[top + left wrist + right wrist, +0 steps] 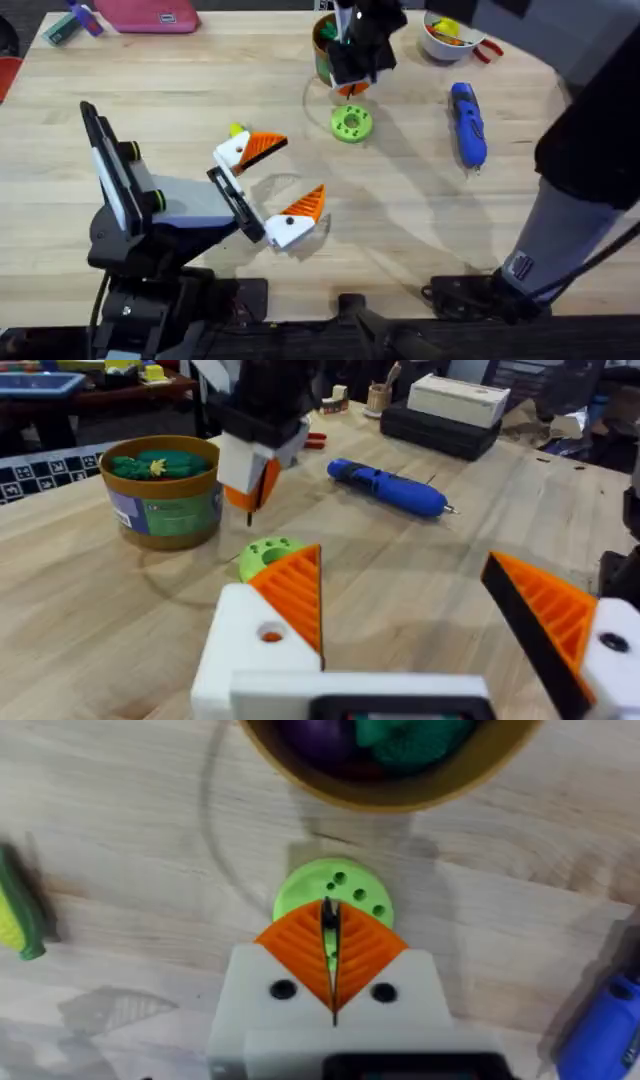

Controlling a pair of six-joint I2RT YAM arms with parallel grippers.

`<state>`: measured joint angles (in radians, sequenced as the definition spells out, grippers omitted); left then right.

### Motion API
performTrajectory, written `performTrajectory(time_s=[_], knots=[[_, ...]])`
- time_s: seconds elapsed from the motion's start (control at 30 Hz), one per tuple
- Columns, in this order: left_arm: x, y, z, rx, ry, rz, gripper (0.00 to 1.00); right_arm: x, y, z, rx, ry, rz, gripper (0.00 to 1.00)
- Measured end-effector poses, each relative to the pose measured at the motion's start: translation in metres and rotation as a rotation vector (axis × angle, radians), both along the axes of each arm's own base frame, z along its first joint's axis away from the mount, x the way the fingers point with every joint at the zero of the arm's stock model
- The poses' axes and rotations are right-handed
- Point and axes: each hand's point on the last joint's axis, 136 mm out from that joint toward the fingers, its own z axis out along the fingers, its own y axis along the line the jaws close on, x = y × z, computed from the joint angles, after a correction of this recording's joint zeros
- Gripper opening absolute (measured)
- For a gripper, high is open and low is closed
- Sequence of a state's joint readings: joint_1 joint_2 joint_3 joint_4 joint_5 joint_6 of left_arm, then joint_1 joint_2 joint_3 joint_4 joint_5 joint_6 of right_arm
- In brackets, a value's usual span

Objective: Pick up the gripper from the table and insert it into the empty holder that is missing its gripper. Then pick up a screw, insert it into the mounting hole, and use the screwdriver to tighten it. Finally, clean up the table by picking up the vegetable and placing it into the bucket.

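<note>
Right pincer (332, 965), pressed together on a small dark screw, hangs over the green disc (335, 892) beside the bucket (325, 55) near the desk's (200, 80) far edge; left pincer (278, 185) gapes wide, empty, mid-desk

The table (200, 90) is light wood with plank lines. On it sit the green bucket (163, 490), a flat green disc (351, 123), the blue screwdriver (468, 123), a white bowl (447, 40) and the small yellow-and-green vegetable (18, 915).

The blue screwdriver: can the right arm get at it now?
Probably yes. The screwdriver lies alone on bare wood, and the right pincer hangs close by above the green disc, nothing between them. It is shut, so it must open first.
</note>
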<state>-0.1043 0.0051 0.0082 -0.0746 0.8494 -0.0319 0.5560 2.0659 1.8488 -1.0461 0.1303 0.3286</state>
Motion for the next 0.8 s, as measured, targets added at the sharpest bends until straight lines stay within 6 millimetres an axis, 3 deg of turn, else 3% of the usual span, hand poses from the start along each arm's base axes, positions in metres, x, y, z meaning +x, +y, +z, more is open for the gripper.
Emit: performTrajectory(time_s=[0.2,0.5,0.63,0.8], knots=[[0.000,0.000,0.000,0.000,0.000,0.000,0.985,-0.006,-0.004,0.038,-0.006,0.002,0.026,0.006],[0.000,0.000,0.000,0.000,0.000,0.000,0.985,-0.036,0.007,0.141,0.087,-0.076,0.287,0.006],[0.000,0.000,0.000,0.000,0.000,0.000,0.986,-0.060,0.026,0.170,0.100,-0.127,0.458,0.006],[0.000,0.000,0.000,0.000,0.000,0.000,0.985,-0.097,0.070,0.173,0.085,-0.144,0.715,0.006]])
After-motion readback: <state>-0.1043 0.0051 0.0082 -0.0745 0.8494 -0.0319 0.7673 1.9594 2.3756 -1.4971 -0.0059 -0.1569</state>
